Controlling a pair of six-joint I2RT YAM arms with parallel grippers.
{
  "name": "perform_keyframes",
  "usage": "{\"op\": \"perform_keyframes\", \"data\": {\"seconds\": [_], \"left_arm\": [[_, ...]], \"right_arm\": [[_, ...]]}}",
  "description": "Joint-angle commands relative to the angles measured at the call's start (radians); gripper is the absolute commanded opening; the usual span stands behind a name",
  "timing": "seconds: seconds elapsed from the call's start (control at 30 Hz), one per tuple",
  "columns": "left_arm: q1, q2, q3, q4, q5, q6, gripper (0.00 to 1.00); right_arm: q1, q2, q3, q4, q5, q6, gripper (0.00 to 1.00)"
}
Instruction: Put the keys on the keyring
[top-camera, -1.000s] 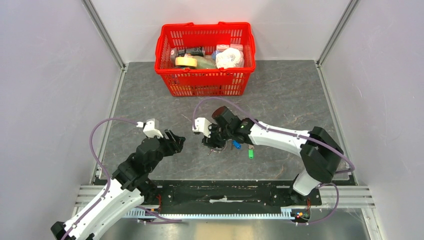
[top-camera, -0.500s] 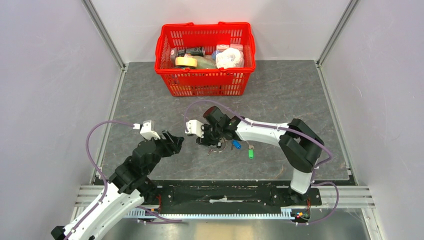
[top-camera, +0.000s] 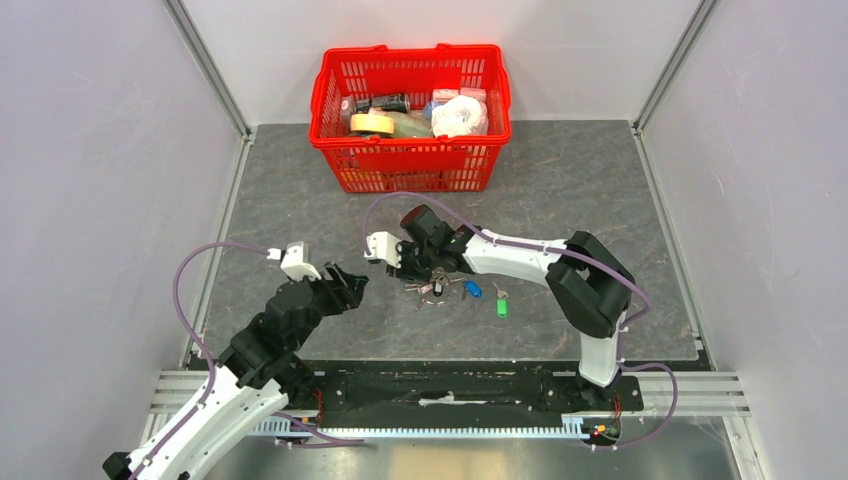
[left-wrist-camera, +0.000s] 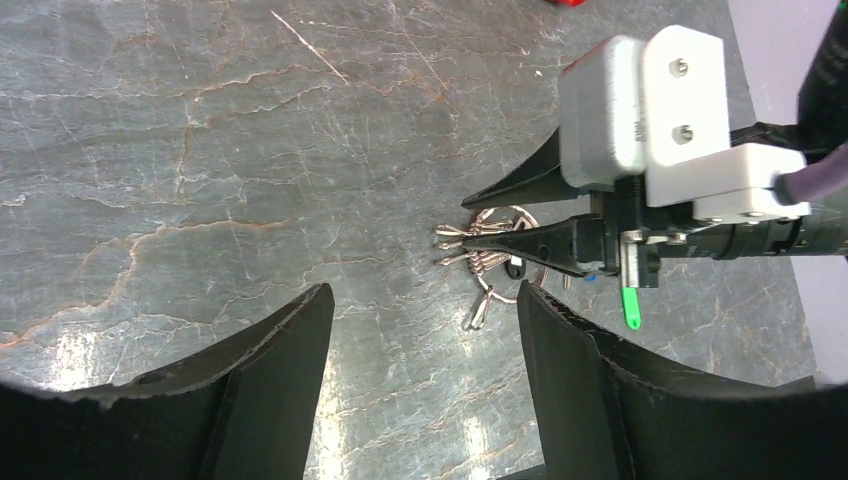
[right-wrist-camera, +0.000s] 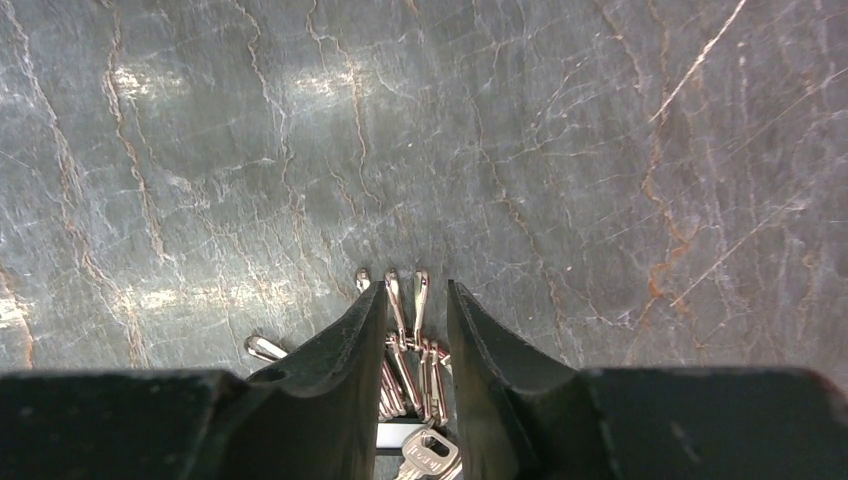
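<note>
Grasp step: right end effector (right-wrist-camera: 410, 290) closing over keyring (top-camera: 428, 290) on counter (top-camera: 560, 200), left end effector (left-wrist-camera: 425, 300) spread nearby; blue key (top-camera: 473, 290) and green key (top-camera: 501, 306) loose beside it; next likely needs the ring steadied for threading.

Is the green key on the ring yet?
No, the green key lies by itself on the table, apart from the keyring.

Nothing legible shows; labels on the goods (top-camera: 460, 115) in the red basket (top-camera: 412, 168) are too small to read.
</note>
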Motion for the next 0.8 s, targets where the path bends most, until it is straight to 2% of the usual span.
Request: {"op": "perform_keyframes", "data": {"seconds": [0.0, 0.77], "left_arm": [[-0.002, -0.019, -0.002, 0.016, -0.017, 0.001, 0.75], [-0.003, -0.019, -0.009, 0.020, -0.033, 0.000, 0.76]], "right_arm": [[-0.004, 0.026, 0.049, -0.013, -0.022, 0.009, 0.35], [0.010, -0.054, -0.047, -0.040, -0.101, -0.017, 0.30]]}}
